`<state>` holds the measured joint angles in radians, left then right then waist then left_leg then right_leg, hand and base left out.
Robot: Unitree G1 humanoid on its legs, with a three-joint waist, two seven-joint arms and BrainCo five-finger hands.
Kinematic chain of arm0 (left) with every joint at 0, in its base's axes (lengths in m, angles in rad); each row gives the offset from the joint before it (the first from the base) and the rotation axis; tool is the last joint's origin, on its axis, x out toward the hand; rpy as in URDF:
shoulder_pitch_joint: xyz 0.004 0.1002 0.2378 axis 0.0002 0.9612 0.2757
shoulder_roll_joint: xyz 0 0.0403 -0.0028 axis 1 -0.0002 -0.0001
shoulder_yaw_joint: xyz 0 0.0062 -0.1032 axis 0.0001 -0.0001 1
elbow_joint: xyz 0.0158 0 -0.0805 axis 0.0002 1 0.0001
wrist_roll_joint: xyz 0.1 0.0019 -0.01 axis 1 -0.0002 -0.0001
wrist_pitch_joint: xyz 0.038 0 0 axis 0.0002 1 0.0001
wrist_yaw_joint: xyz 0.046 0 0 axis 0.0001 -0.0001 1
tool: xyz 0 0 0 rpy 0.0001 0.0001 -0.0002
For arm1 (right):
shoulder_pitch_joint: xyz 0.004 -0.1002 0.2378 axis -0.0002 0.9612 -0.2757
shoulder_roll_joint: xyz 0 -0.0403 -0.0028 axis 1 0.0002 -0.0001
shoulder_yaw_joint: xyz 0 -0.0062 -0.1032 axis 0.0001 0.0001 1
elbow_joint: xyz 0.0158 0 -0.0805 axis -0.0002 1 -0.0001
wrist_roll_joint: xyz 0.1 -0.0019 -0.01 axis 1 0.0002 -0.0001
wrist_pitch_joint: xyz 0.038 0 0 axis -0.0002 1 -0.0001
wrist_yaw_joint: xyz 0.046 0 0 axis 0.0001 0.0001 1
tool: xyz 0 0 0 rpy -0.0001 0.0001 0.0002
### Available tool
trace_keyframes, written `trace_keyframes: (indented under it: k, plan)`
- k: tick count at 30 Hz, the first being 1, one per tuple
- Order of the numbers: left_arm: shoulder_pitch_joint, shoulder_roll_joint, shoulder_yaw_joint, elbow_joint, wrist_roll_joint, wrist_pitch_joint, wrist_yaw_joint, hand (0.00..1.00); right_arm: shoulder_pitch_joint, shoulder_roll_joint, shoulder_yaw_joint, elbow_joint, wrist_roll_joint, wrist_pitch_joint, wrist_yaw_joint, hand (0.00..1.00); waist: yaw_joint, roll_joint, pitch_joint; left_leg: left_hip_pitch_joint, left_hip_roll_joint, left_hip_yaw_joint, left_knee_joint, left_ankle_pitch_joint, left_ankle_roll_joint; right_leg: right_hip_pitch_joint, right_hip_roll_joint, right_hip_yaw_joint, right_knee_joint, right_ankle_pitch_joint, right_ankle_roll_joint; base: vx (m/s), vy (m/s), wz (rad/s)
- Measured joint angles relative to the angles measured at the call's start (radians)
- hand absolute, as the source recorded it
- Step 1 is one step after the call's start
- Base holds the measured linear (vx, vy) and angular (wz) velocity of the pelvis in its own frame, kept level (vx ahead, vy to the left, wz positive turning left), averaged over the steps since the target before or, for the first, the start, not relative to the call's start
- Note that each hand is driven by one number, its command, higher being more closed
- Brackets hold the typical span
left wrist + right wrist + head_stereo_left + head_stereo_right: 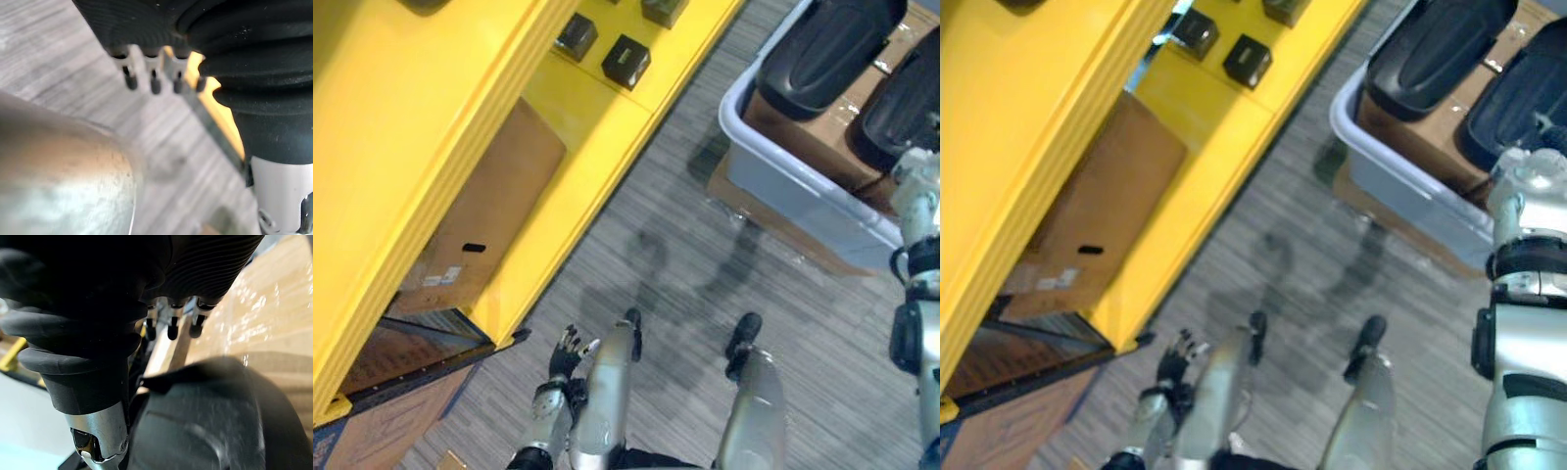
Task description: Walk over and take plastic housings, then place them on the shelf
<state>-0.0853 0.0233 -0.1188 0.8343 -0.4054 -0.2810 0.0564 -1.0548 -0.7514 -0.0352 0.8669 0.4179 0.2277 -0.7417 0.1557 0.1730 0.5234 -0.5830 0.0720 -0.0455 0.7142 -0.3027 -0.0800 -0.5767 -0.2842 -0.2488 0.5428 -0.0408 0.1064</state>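
Left eye view: two black plastic housings (822, 44) lie side by side on cardboard (803, 132) inside a grey tote (783, 176), ahead and to the robot's right. Their long axes run parallel, slanting away toward the upper right. The yellow shelf (597, 127) runs along the left with small dark boxes (626, 61) on it and a cardboard carton (489, 206) underneath. The left hand (570, 351) hangs low by the shelf's foot, well apart from the tote.

Right eye view: same layout, and here the right arm (1523, 323) stands along the right edge, up against the tote's near side. That makes the right side clearly the nearer one.

Left wrist view: the fingers (154, 83) hang straight and loose with nothing in them, grey floor (58, 54) beyond.

Right wrist view: here's the action. The right hand (172, 325) hovers just over a housing (210, 421), fingers relaxed and empty. I cannot tell whether it is touching. The shell lies directly beneath the palm, so the pick looks like a short drop and a close. After that comes a carry across to the shelf on the left.
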Motion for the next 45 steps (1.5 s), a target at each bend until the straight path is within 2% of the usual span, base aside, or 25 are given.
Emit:
trace_keyframes:
  k: [5,9,15,20,21,25,27,30,36,39,45]
  plan:
    - [0.001,-0.003,0.021,-0.013,-0.030,-0.001,-0.002,0.00,0.010,0.024,0.003,-0.004,0.002,0.054,0.005,0.00,-0.001,-0.009,0.006,-0.035,0.003,-0.004,-0.009,0.018,-0.013,-0.050,-0.009,-0.005,0.026,-0.016,-0.005,-0.05,-0.046,0.03]
    - [0.004,0.001,0.030,-0.029,-0.032,-0.004,-0.015,0.00,0.008,0.016,0.053,-0.008,0.012,0.088,-0.005,0.00,-0.003,-0.019,0.012,-0.048,0.005,-0.018,-0.009,0.022,-0.017,-0.059,-0.014,-0.019,0.046,-0.015,-0.012,0.03,-0.009,0.07]
    - [0.005,0.005,0.030,-0.031,-0.068,-0.012,-0.022,0.00,-0.035,0.013,0.108,0.005,0.021,0.105,-0.099,0.00,-0.003,-0.030,0.018,-0.054,-0.006,-0.001,-0.014,0.023,-0.016,-0.089,-0.036,-0.017,0.072,-0.020,-0.014,0.02,0.016,0.01]
    - [0.009,0.008,0.029,-0.031,-0.100,-0.012,-0.032,0.00,-0.052,0.006,0.110,0.024,0.022,0.127,-0.114,0.00,-0.003,-0.034,0.018,-0.060,-0.015,-0.003,-0.019,0.028,-0.011,-0.092,-0.048,-0.020,0.073,-0.021,-0.014,0.01,0.043,0.05]
    - [0.009,0.008,0.029,-0.032,-0.100,-0.012,-0.034,0.00,-0.052,0.003,0.112,0.025,0.023,0.129,-0.115,1.00,-0.003,-0.034,0.018,-0.062,-0.016,-0.004,-0.019,0.028,-0.010,-0.093,-0.048,-0.021,0.073,-0.021,-0.014,0.00,0.041,0.05]
    - [0.013,0.011,0.029,-0.039,-0.106,-0.018,-0.039,0.00,-0.058,-0.012,0.137,0.051,0.078,0.138,-0.135,1.00,-0.002,-0.043,0.018,-0.065,-0.017,-0.005,-0.019,0.029,-0.010,-0.095,-0.052,-0.023,0.073,-0.021,-0.014,0.01,0.048,0.02]
    - [0.014,0.014,0.029,-0.043,-0.107,-0.020,-0.039,0.00,-0.057,-0.036,0.137,0.074,0.161,0.134,-0.157,1.00,-0.001,-0.048,0.018,-0.065,-0.018,-0.005,-0.021,0.030,-0.009,-0.094,-0.053,-0.023,0.072,-0.021,-0.014,0.01,0.045,0.01]
    - [0.020,0.020,0.029,-0.051,-0.107,-0.019,-0.038,0.00,-0.048,-0.068,0.132,0.113,0.261,0.105,-0.157,1.00,-0.004,-0.058,0.018,-0.064,-0.018,-0.006,-0.025,0.032,-0.010,-0.094,-0.053,-0.024,0.071,-0.021,-0.014,0.01,0.041,0.01]
    - [0.020,0.024,0.025,-0.052,-0.107,-0.019,-0.036,0.00,-0.009,-0.075,0.099,0.132,0.402,0.049,-0.131,1.00,-0.006,-0.060,0.018,-0.062,-0.018,-0.009,-0.026,0.035,-0.010,-0.089,-0.053,-0.027,0.070,-0.021,-0.014,0.00,0.040,0.01]
    - [0.020,0.029,0.021,-0.053,-0.107,-0.019,-0.036,0.00,0.001,-0.074,0.091,0.133,0.431,0.041,-0.125,1.00,-0.004,-0.067,0.017,-0.053,-0.021,-0.007,-0.040,0.043,-0.009,-0.084,-0.055,-0.027,0.065,-0.020,-0.014,-0.01,0.035,0.03]
    - [0.038,0.032,0.019,-0.069,-0.116,-0.019,-0.035,0.00,0.022,-0.070,0.055,0.131,0.408,0.026,-0.107,1.00,-0.005,-0.072,0.016,-0.042,-0.024,-0.007,-0.060,0.054,-0.011,-0.076,-0.058,-0.029,0.055,-0.019,-0.013,0.00,0.023,0.02]
